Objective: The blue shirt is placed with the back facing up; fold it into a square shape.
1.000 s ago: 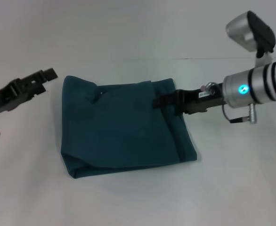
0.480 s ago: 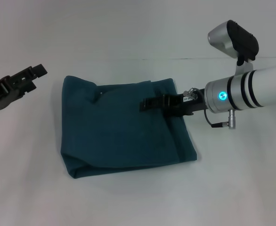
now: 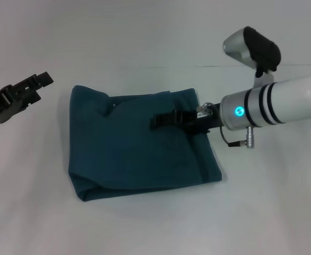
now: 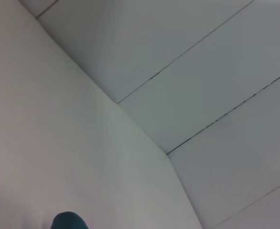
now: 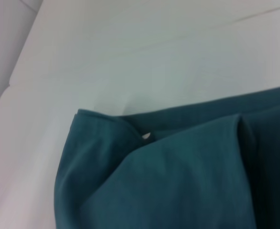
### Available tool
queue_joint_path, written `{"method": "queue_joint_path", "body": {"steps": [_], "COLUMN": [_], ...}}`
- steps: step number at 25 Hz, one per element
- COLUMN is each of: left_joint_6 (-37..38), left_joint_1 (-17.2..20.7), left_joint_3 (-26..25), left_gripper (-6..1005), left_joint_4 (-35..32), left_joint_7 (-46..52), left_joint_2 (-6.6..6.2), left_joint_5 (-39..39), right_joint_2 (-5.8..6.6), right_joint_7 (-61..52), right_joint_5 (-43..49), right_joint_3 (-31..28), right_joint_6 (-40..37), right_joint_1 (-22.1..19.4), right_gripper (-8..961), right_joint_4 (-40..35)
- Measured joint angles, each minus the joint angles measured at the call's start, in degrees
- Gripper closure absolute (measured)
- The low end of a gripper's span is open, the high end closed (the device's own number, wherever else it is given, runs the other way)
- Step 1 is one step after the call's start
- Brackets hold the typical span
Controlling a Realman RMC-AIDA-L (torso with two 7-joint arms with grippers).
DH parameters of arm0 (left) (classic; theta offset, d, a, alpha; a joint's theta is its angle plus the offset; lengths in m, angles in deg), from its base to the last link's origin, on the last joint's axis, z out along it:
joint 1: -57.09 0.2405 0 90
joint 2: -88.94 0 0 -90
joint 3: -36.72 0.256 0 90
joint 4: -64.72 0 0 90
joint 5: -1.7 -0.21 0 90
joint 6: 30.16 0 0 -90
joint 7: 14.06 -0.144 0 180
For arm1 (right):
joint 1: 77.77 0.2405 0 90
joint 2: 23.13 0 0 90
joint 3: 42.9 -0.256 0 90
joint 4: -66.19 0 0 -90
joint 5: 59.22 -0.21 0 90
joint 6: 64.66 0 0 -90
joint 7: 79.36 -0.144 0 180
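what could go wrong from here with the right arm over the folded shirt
The right gripper reaches low across the blue shirt, which is already folded to a rough square. A drag could pull the top layer and undo the fold. The far left corner looks bunched with a white bit showing, so pressing there might set a crease. The left gripper hangs off the cloth, so nothing pins the shirt.

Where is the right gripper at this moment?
In the head view, the right gripper reaches in from the right over the folded shirt, above its upper middle; the left gripper sits off the shirt's left.
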Motion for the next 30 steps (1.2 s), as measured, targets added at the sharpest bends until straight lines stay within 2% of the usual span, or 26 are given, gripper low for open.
{"method": "queue_joint_path", "body": {"steps": [22,27,30], "left_joint_6": [-1.58,-1.8,-1.83], "left_joint_1": [-0.76,-0.93,-0.93], "left_joint_3": [0.16,0.25,0.15], "left_gripper": [140,139,139], "left_joint_4": [0.09,0.98,1.46], "left_joint_7": [0.0,-0.16,-0.56], "left_joint_2": [0.48,0.48,0.42], "left_joint_5": [0.0,0.0,0.0], "right_joint_2": [-0.38,-0.24,-0.1], "right_joint_7": [-0.4,0.29,0.72], "right_joint_5": [0.24,-2.41,-3.54], "right_joint_3": [2.42,2.55,2.9], "right_joint_6": [2.1,1.81,1.31], "right_joint_1": [2.72,2.07,1.92], "right_gripper": [34,105,228], "right_joint_4": [3.88,3.43,3.35]}}
